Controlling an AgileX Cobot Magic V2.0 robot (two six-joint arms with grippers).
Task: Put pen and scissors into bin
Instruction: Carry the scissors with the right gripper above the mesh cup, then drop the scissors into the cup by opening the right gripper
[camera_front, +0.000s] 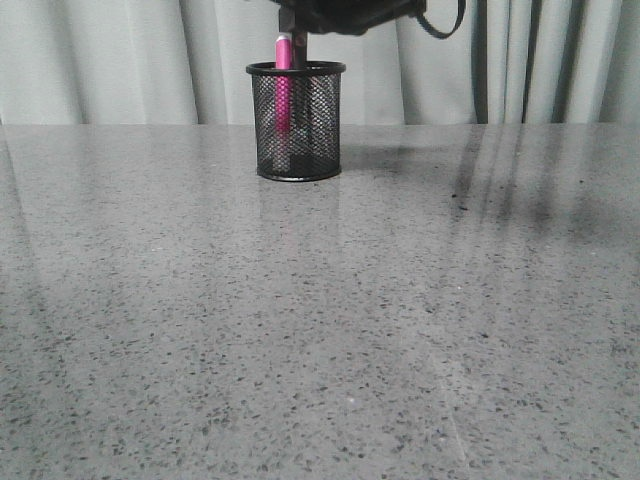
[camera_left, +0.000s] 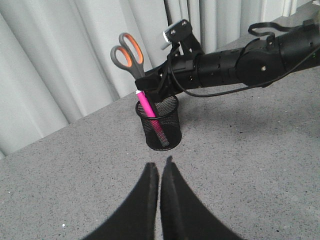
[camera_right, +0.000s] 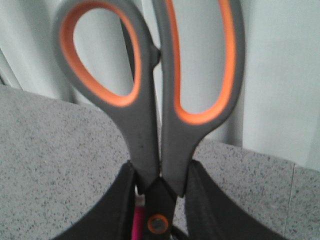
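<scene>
The black mesh bin (camera_front: 296, 120) stands at the table's far middle; it also shows in the left wrist view (camera_left: 159, 123). The magenta pen (camera_front: 283, 85) stands inside it, its top above the rim; it also shows in the left wrist view (camera_left: 150, 113). My right gripper (camera_right: 159, 172) is shut on the scissors (camera_right: 155, 100), gripping the grey handles near the pivot. It holds them upright right above the bin, orange-lined loops (camera_left: 128, 51) up. The blades are hidden. My left gripper (camera_left: 160, 167) is shut and empty, high above the table a short way in front of the bin.
Pale curtains (camera_front: 100, 60) hang behind the table's far edge. The grey speckled tabletop (camera_front: 320, 330) stretches in front of the bin. The right arm (camera_left: 250, 60) reaches across above the table behind the bin.
</scene>
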